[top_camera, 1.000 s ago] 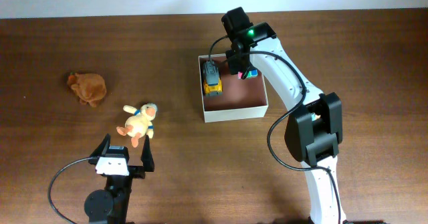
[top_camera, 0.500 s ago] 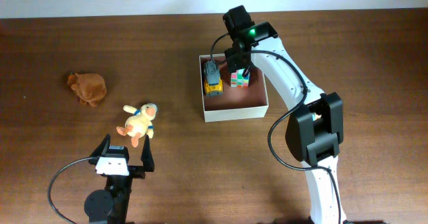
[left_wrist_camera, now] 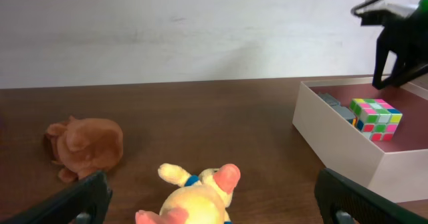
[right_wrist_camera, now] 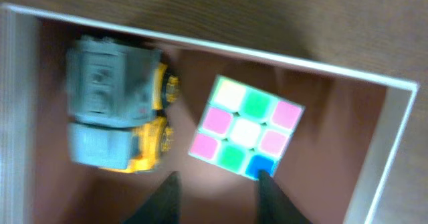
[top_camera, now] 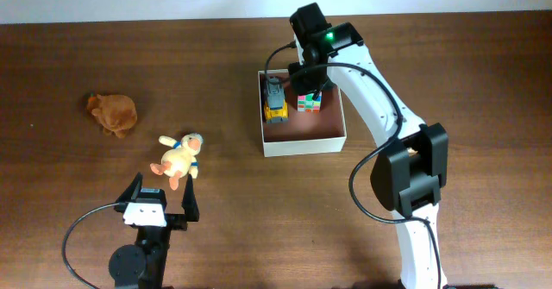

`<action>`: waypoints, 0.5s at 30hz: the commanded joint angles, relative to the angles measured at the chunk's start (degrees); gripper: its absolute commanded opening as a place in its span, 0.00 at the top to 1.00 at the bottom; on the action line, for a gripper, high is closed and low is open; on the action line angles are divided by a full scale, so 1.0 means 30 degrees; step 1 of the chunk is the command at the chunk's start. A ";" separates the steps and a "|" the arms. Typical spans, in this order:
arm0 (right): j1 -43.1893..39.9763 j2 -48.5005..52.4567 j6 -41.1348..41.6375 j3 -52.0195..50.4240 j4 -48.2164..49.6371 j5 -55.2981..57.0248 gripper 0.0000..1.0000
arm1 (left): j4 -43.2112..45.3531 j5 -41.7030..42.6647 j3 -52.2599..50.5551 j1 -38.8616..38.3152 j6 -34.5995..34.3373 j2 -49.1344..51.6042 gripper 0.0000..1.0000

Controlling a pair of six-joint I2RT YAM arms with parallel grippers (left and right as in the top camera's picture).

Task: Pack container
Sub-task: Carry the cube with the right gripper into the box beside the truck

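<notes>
We look down into a shallow cardboard box (right_wrist_camera: pixel 200 45) with off-white walls and a reddish-brown floor, which fills most of the frame. A strip of dark wooden table (right_wrist_camera: pixel 267 17) shows along the top. At the left of the frame a grey and yellow toy truck (right_wrist_camera: pixel 114 103) lies on the box floor, slightly blurred. Just to its right, apart from it, we see a puzzle cube (right_wrist_camera: pixel 246 130) with pink, green, white and blue tiles, turned at an angle. At the bottom centre the right gripper (right_wrist_camera: pixel 217 200) shows two dark fingertips (right_wrist_camera: pixel 167 198), spread with nothing between them, just below the cube.
</notes>
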 commanded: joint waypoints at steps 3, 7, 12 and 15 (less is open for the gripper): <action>0.0226 -0.0117 0.0474 0.0284 0.0313 -0.2288 0.76 | -0.0087 -0.0073 -0.0051 -0.0080 0.0291 -0.0095 0.01; 0.0372 0.0379 0.1355 -0.0066 0.0809 -0.2302 0.81 | -0.0087 -0.0073 -0.0058 -0.0080 0.0291 -0.0095 0.01; 0.0503 0.0991 0.2098 -0.0364 0.1647 -0.3038 0.84 | -0.0087 -0.0073 -0.0051 -0.0080 0.0291 -0.0095 0.01; 0.0517 0.1275 0.2521 -0.0386 0.1938 -0.3373 0.85 | -0.0087 -0.0073 -0.0058 -0.0080 0.0291 -0.0095 0.01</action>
